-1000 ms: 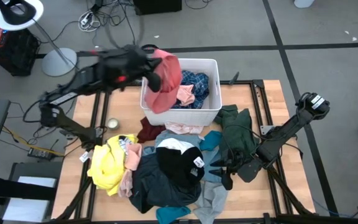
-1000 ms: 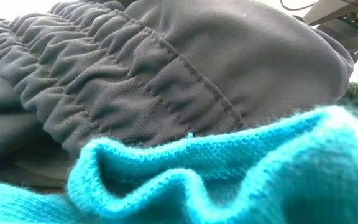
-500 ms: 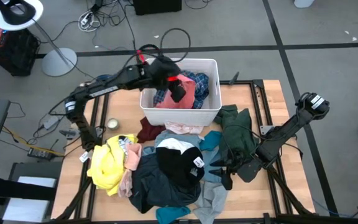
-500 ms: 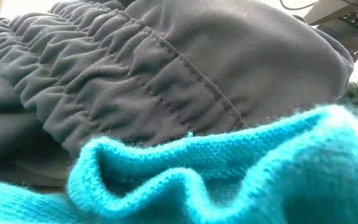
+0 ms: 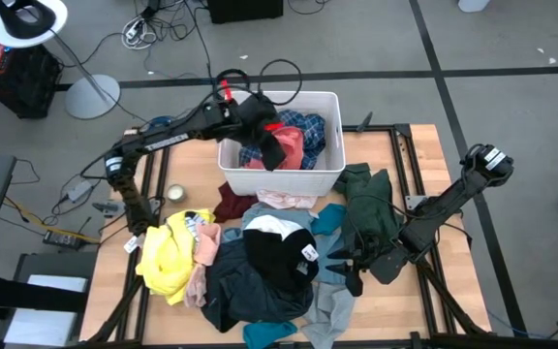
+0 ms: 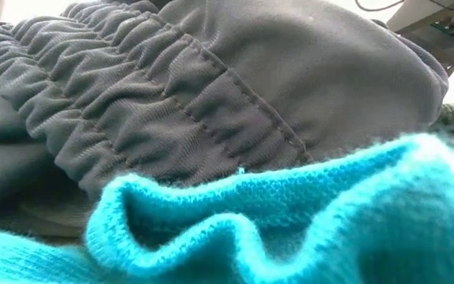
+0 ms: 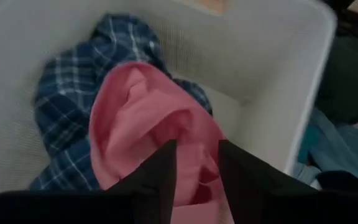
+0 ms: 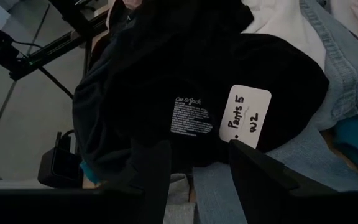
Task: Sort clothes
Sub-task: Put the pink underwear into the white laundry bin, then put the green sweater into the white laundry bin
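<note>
Wooden table, barely started: pink garment and plaid shirt in white bin. Left gripper spread above pink. Big pile unsorted. Right gripper spread, idle near black pants.

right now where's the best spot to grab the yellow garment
On the yellow garment, probably grip the raised bunched fold near its middle, coming straight down from above with the left claw. It lies crumpled at the pile's left edge, uncovered there, with pink fabric overlapping its right side.

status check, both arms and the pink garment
Left gripper over white bin, jaws open. Pink garment in bin on blue plaid. Right gripper open, parked at pile.
</note>
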{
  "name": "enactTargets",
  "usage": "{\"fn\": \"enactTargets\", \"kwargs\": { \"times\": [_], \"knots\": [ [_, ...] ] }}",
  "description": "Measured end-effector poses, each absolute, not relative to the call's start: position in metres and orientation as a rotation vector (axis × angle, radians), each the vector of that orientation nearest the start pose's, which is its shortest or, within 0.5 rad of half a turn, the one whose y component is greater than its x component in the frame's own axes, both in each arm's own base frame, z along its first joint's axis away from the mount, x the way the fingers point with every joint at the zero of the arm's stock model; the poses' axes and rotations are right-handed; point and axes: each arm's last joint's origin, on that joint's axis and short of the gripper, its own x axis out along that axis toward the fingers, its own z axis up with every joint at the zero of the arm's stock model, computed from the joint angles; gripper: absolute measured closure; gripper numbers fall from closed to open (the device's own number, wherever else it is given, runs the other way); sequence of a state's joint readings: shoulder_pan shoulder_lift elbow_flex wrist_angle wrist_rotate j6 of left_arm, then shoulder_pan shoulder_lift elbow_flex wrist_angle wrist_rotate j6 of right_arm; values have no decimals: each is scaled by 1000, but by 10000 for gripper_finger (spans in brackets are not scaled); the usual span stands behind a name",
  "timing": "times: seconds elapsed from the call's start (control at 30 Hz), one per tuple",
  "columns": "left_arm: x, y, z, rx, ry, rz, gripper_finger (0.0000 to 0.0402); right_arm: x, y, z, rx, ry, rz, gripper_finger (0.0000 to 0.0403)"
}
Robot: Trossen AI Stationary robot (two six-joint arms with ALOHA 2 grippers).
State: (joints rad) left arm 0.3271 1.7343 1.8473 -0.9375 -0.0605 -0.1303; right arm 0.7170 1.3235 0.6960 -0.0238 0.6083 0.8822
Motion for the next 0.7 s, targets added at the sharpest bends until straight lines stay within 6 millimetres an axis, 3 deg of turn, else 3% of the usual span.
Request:
{"fn": "enactTargets", "kwargs": {
  "times": [0.17, 0.4, 0.57, 0.7],
  "knots": [
    [328, 95, 404, -176, 749, 426, 277, 208, 159, 209, 463, 511, -126, 240],
    [300, 28, 436, -112, 673, 241, 277, 208, 160, 209, 468, 510, -126, 240],
    [277, -19, 436, -81, 614, 130, 277, 208, 160, 209, 478, 505, -125, 240],
    [256, -47, 419, -80, 592, 108, 277, 208, 160, 209, 489, 505, -126, 240]
  ]
}}
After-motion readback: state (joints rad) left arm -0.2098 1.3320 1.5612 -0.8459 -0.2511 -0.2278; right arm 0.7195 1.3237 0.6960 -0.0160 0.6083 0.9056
